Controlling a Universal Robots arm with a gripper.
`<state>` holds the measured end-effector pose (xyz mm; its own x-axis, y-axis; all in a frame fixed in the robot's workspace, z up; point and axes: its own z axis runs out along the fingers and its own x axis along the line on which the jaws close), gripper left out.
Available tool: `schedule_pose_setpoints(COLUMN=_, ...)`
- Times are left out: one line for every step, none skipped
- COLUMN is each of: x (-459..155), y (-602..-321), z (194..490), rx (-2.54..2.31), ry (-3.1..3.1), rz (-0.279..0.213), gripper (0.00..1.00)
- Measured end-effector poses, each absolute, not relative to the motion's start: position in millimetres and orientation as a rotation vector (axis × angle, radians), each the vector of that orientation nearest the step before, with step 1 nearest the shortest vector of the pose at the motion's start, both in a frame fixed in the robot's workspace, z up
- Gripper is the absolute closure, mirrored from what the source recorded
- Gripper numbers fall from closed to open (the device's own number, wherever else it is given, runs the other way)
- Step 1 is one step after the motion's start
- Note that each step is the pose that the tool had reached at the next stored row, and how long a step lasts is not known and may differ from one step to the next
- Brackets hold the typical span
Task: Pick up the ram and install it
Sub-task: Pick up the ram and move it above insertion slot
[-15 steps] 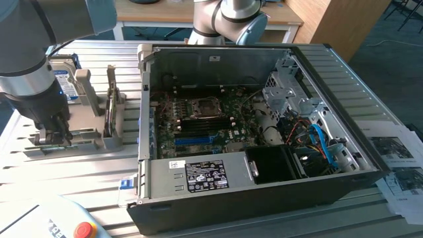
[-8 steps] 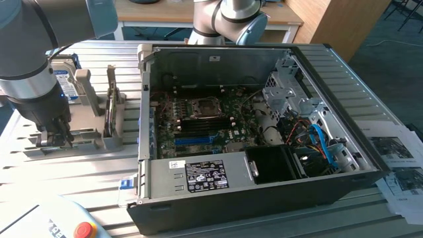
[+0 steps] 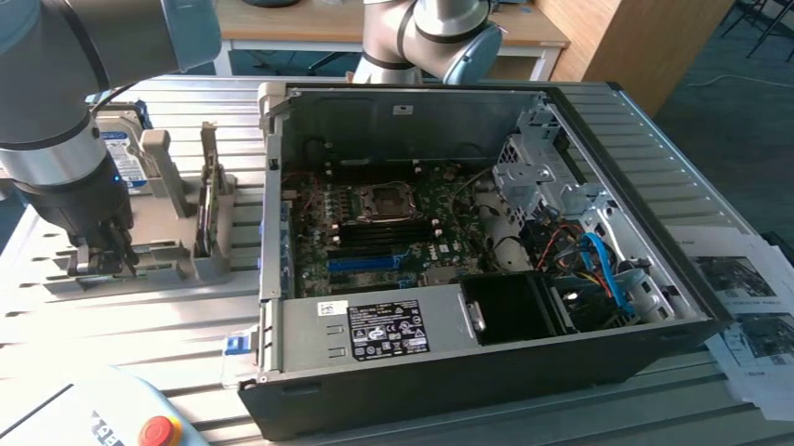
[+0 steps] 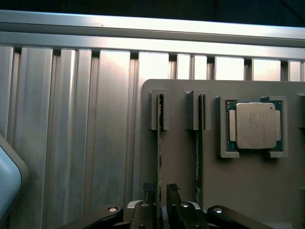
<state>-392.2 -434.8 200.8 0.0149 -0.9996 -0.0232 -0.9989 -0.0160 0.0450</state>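
The ram (image 4: 159,143) is a thin green stick standing on edge in a slot of the grey parts holder (image 4: 178,157). A second stick like it (image 4: 200,143) stands in the neighbouring slot. My gripper (image 4: 159,192) hangs over the first stick, open, with one dark finger (image 4: 147,188) on each side of its edge and a small gap showing. In the exterior view my gripper (image 3: 106,258) reaches down onto the holder (image 3: 174,265) at the exterior view's left, beside the open computer case (image 3: 279,307).
A processor chip (image 4: 256,125) lies in a pocket of the holder. A silver hard drive (image 3: 118,149) and a dark expansion card (image 3: 208,190) stand upright in the holder. The motherboard (image 3: 372,232) lies inside the case. A red stop button (image 3: 155,430) and papers (image 3: 745,288) lie nearby.
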Motion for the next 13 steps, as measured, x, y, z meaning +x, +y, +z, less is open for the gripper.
schedule_pose_setpoints(x=-392.2, y=-434.8, z=200.8, rx=2.227, ry=-2.192, rz=-0.075, gripper=0.76)
schedule_pose_setpoints(x=-392.2, y=-434.8, z=200.7, rx=2.227, ry=-2.192, rz=-0.075, gripper=0.76)
schedule_pose_setpoints(x=-392.2, y=-434.8, z=200.8, rx=2.227, ry=-2.192, rz=-0.075, gripper=0.76)
schedule_pose_setpoints(x=-392.2, y=-434.8, z=200.8, rx=2.227, ry=-2.192, rz=-0.075, gripper=0.76)
schedule_pose_setpoints(x=-392.2, y=-434.8, z=200.8, rx=2.227, ry=-2.192, rz=-0.075, gripper=0.76)
schedule_pose_setpoints(x=-392.2, y=-434.8, z=200.7, rx=2.227, ry=-2.192, rz=-0.075, gripper=0.76)
schedule_pose_setpoints(x=-392.2, y=-434.8, z=200.8, rx=2.227, ry=-2.192, rz=-0.075, gripper=0.76)
schedule_pose_setpoints(x=-392.2, y=-434.8, z=200.8, rx=2.227, ry=-2.192, rz=-0.075, gripper=0.76)
schedule_pose_setpoints(x=-392.2, y=-434.8, z=200.8, rx=2.227, ry=-2.192, rz=-0.075, gripper=0.76)
schedule_pose_setpoints(x=-392.2, y=-434.8, z=200.8, rx=2.227, ry=-2.192, rz=-0.075, gripper=0.76)
schedule_pose_setpoints(x=-392.2, y=-434.8, z=200.8, rx=2.227, ry=-2.192, rz=-0.075, gripper=0.76)
schedule_pose_setpoints(x=-392.2, y=-434.8, z=200.8, rx=2.227, ry=-2.192, rz=-0.075, gripper=0.76)
schedule_pose_setpoints(x=-392.2, y=-434.8, z=200.8, rx=2.227, ry=-2.192, rz=-0.075, gripper=0.76)
